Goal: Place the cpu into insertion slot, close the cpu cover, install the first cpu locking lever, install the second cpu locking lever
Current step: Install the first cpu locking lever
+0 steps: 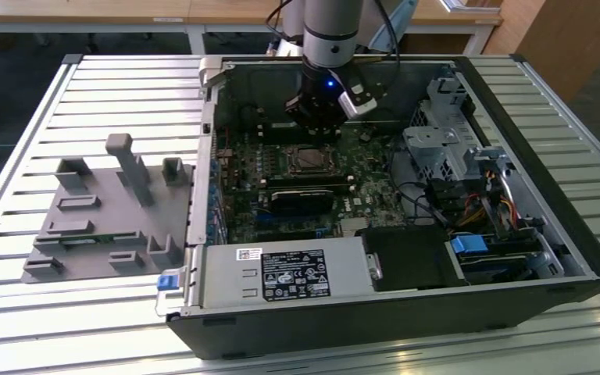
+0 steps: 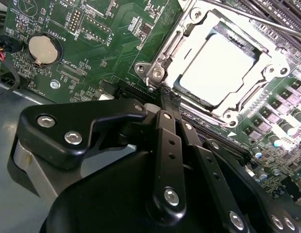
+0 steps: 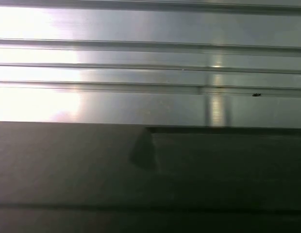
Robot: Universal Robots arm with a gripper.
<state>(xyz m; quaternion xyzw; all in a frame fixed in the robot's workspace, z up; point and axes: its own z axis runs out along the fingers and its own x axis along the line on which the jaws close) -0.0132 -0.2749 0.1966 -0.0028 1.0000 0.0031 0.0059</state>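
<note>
Hand closed, pinched empty, tips hovering beside socket corner, centre of second wrist view. Cpu seated in socket, upper right of frame, cpu cover down around it. Cpu looks light, rigid, slick-topped, likely fragile beneath: take by edges. Computer case lies open on slatted bench
</note>
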